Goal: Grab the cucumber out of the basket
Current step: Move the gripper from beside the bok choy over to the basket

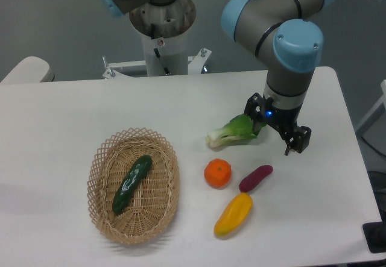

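The cucumber (pixel 132 183) lies diagonally inside the wicker basket (pixel 102 219) on the counter's (pixel 60 116) left. I should approach from above and grip across its middle. My pincer (pixel 278 131), open and empty, hangs well apart to the right, beside the bok choy (pixel 232 131).

Cucumber (pixel 132 183) lies diagonal inside basket (pixel 102 158) on counter (pixel 72 110). Right of basket: bok choy (pixel 232 131), orange (pixel 218 173), sweet potato (pixel 256 178), yellow pepper (pixel 233 214). Hand (pixel 283 139) well right of basket, beside bok choy, fingers spread.
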Available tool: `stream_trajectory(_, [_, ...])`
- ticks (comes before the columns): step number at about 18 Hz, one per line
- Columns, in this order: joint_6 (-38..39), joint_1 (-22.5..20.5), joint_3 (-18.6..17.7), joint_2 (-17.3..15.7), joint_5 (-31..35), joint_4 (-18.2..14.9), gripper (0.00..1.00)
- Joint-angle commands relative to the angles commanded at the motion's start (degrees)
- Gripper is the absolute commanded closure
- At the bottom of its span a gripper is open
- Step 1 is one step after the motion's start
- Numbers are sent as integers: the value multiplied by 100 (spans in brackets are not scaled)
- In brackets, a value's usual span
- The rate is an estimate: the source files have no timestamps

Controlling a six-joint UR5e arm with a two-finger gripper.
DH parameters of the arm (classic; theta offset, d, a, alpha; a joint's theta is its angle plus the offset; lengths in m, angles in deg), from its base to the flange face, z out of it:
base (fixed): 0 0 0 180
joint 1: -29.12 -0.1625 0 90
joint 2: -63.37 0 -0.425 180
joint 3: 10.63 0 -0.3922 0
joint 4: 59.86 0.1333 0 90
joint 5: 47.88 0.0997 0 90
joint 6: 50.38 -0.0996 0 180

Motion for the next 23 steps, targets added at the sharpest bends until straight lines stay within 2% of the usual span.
stream_trajectory(3, [61, 26, -141, 0, 0, 9, 0])
stream_trajectory(7, [421, 105, -272, -158, -9, 0, 0])
stream_trajectory(12, [1176, 597, -475, -237, 0, 0, 0])
stream_trajectory(18, [2731, 1449, -562, -237, 9, 27, 0])
stream_trajectory(23, [3927, 2073, -984, -194, -9, 114, 0])
